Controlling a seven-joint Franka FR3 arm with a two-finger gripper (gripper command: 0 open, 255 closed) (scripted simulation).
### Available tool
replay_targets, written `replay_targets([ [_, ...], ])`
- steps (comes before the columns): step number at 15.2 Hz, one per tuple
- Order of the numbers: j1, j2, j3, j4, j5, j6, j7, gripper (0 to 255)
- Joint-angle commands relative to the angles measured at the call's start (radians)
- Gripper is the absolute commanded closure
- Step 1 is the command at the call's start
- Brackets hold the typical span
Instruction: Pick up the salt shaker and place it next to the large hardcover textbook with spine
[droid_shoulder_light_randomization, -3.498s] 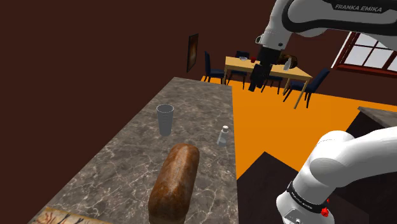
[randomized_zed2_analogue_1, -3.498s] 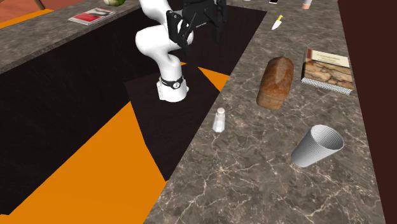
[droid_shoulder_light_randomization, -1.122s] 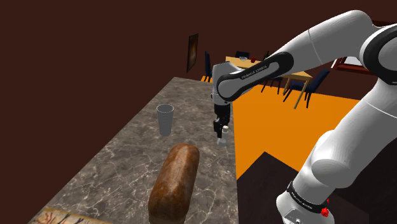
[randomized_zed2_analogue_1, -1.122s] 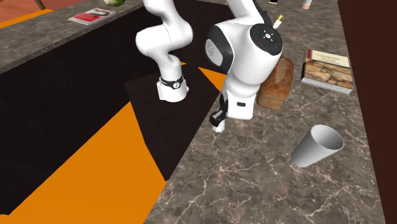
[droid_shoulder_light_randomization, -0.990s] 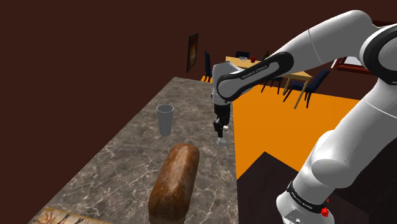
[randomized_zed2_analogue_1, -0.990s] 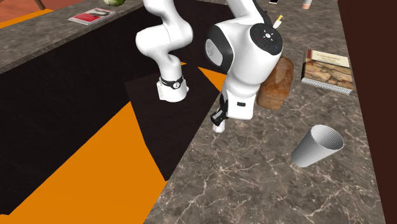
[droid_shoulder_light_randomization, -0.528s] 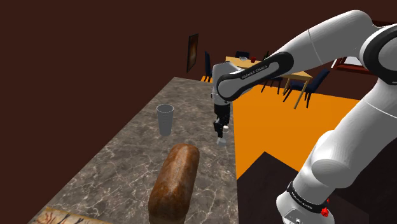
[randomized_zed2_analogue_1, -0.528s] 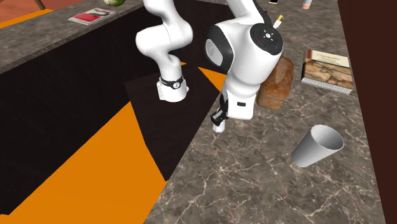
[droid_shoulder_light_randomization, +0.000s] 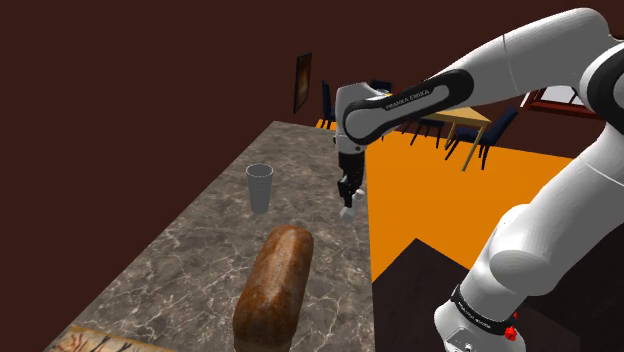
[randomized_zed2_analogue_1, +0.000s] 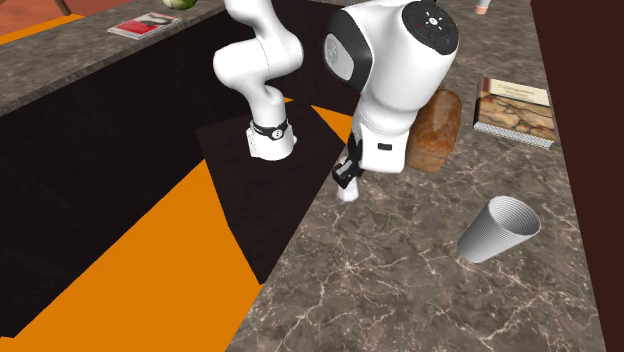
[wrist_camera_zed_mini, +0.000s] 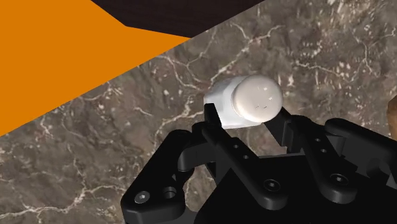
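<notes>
Arm (droid_shoulder_light_randomization: 420, 95) has risen a bit, fingers (wrist_camera_zed_mini: 215, 122) clamped on the white salt shaker (wrist_camera_zed_mini: 245, 100) so it clears the bench (wrist_camera_zed_mini: 95, 159), heading for the upper-right textbook (randomized_zed2_analogue_1: 515, 108).

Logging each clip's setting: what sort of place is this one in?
Probably a home kitchen opening onto a dining area: a marbled counter bearing a loaf and a cup, with a dining table and chairs beyond it.

Dark brown walls (droid_shoulder_light_randomization: 150, 80), orange floor (droid_shoulder_light_randomization: 420, 190), distant wooden dining table (droid_shoulder_light_randomization: 468, 117) with blue chairs (droid_shoulder_light_randomization: 496, 133), red-framed window (droid_shoulder_light_randomization: 556, 98)
</notes>
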Motion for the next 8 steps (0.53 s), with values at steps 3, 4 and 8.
replay_targets([
  [3, 0.000, -0.025, -0.001, 0.031, 0.000, -0.057, -0.002, 255],
  [4, 0.000, -0.031, -0.002, 0.040, 0.001, -0.071, -0.002, 255],
  [8, 0.000, -0.051, -0.003, 0.076, 0.001, -0.127, -0.003, 255],
])
